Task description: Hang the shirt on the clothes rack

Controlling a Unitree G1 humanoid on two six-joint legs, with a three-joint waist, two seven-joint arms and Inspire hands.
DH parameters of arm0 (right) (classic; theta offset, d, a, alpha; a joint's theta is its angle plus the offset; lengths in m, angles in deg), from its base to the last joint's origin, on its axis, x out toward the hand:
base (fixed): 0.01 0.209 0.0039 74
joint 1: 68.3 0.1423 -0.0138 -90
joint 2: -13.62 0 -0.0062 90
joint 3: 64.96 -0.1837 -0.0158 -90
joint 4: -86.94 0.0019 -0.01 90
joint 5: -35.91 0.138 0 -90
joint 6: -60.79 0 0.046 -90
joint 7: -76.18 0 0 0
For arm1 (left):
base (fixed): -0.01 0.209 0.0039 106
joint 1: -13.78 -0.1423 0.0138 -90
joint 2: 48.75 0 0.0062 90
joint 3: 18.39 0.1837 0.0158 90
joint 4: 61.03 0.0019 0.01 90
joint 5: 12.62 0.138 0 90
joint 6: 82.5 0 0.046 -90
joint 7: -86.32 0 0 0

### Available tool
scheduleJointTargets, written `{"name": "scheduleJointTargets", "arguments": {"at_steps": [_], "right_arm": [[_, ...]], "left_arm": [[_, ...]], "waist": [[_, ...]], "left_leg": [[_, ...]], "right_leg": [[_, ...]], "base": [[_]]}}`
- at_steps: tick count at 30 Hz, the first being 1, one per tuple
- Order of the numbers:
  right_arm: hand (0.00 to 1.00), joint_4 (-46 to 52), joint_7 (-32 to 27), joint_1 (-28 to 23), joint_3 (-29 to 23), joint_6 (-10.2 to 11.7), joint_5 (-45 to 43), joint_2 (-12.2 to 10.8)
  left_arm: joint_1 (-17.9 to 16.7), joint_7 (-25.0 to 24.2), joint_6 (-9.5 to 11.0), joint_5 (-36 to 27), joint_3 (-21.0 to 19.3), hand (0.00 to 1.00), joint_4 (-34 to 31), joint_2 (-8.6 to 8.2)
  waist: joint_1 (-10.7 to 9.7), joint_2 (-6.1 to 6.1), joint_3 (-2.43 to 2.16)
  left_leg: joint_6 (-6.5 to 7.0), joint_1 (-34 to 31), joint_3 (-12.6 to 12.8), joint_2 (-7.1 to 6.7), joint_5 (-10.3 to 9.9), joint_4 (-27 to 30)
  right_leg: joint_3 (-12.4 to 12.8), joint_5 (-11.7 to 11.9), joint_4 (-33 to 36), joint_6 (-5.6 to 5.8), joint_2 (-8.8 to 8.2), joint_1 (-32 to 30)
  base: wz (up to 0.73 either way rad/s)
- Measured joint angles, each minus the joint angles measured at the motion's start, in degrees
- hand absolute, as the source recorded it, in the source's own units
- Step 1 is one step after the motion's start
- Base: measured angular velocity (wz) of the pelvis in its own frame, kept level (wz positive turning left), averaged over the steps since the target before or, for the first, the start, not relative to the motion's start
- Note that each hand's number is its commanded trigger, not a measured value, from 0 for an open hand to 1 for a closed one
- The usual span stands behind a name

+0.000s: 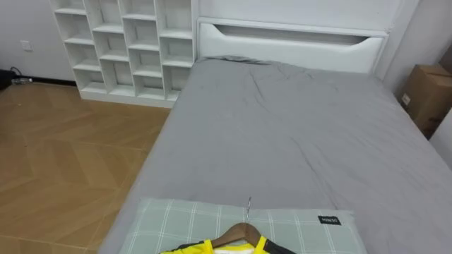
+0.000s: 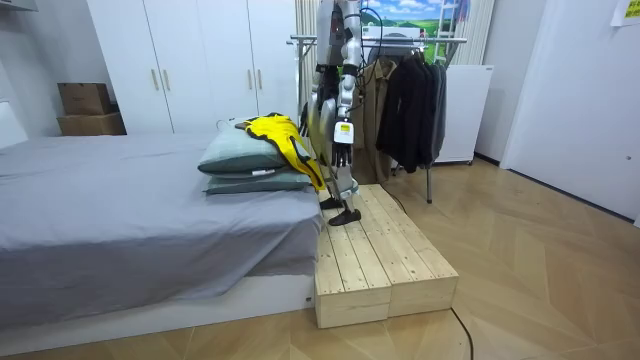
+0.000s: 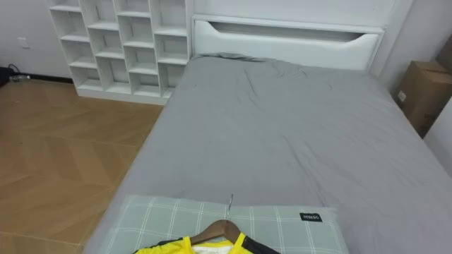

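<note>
On the left stands a white shelf unit point(image 1: 123, 49), and beside it the grey bed point(image 1: 282, 127) stretches away from us. At its near end the yellow garment point(image 2: 278, 132), threaded on a wooden hanger point(image 1: 240, 231), lies on a checked pillow point(image 1: 183, 219) with nothing holding it. In the room view the robot stands on a wooden platform point(image 2: 380, 250) by the pillow. Its left robot hand point(image 2: 343, 133) hangs at its side; it is spread open. Further right the clothes rack point(image 2: 420, 40) carries dark coats. We judge the task barely begun: lifting the hanger, turning and hooking it on the rack all remain.
</note>
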Motion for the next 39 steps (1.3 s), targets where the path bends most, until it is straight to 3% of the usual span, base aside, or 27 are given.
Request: {"name": "scheduleJointTargets", "arguments": {"at_steps": [19,29,34,39], "right_arm": [[0.0,-0.69,0.06,0.44,0.73,-0.11,-0.04,0.29],[0.0,-1.09,-0.64,1.15,0.69,-0.1,-0.83,0.27],[0.0,-1.06,-1.42,1.28,0.79,0.1,-1.23,0.27],[0.0,-0.74,-1.72,1.16,0.61,0.1,-2.4,0.4]], "left_arm": [[-0.57,1.3,0.88,-1.69,-0.56,0.0,-0.05,0.76],[-0.59,2.84,1.01,-4.11,-1.27,0.0,-0.12,0.8],[-0.83,6.0,2.59,-4.02,-3.48,0.0,-0.37,0.76],[-1.32,12.24,3.71,-3.76,-6.87,0.0,-5.7,0.74]], "waist": [[0.66,-0.33,0.32],[1.44,-0.58,0.31],[1.66,-0.03,0.17],[1.58,0.21,0.49]], "left_leg": [[0.0,-0.09,-0.87,0.0,0.0,-0.09],[0.0,-0.09,-1.94,-0.08,0.0,0.08],[0.0,-0.04,-2.6,-0.1,0.0,0.06],[-0.01,0.28,-3.84,-0.29,0.0,0.05]], "right_leg": [[-0.58,0.0,-0.05,0.0,0.01,0.21],[-2.43,0.01,-0.09,0.02,-0.17,0.82],[-2.57,0.01,-0.1,0.02,-0.17,0.9],[-3.2,0.01,-0.11,0.02,-0.26,1.56]], "base": [[0.02],[0.07],[0.02],[0.12]]}}
